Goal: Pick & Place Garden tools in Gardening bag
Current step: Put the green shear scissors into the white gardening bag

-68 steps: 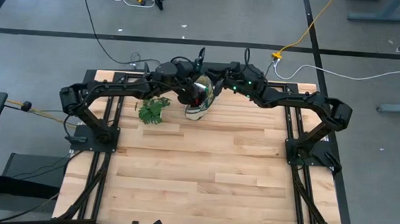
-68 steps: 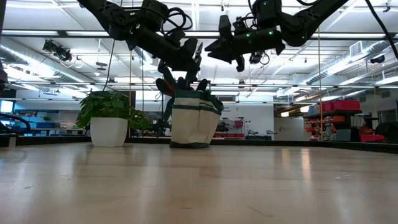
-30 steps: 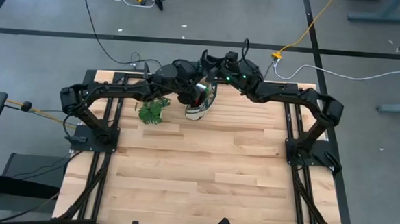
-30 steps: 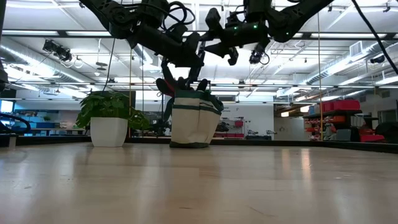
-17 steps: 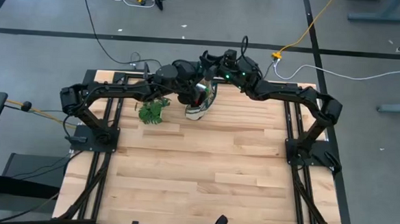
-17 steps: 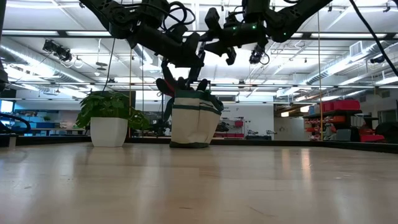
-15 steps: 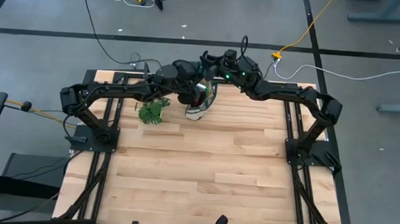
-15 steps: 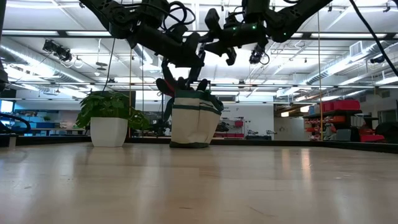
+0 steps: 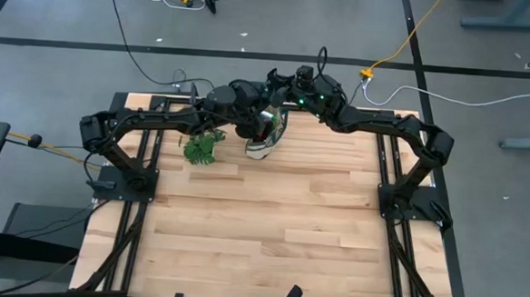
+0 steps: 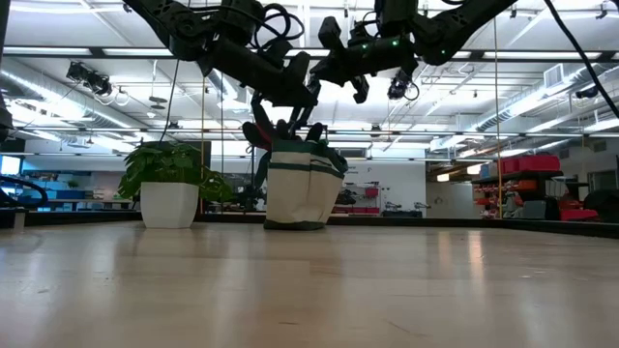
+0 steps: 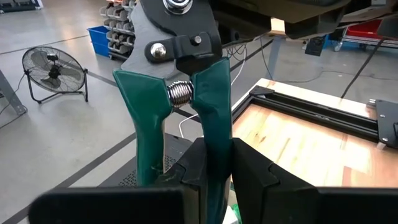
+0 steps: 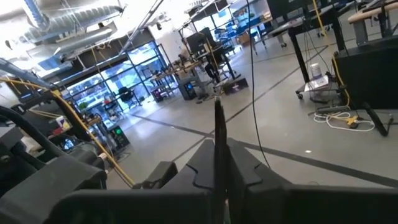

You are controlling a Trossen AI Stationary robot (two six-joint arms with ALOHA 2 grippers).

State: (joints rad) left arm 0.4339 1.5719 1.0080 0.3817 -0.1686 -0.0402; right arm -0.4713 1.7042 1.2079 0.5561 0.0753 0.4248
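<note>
Bright even overhead lighting, soft shadows, glare on the table [image 10: 309, 290], right wrist foreground perhaps slightly blurred

The bag [image 9: 264, 135] is seen from straight overhead and level across the table [image 10: 319, 290].

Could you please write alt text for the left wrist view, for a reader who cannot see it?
The left gripper is shut on one green handle of the pruning shears, whose pivot and spring fill the frame. Behind lie the wooden table and a floor fan.
</note>
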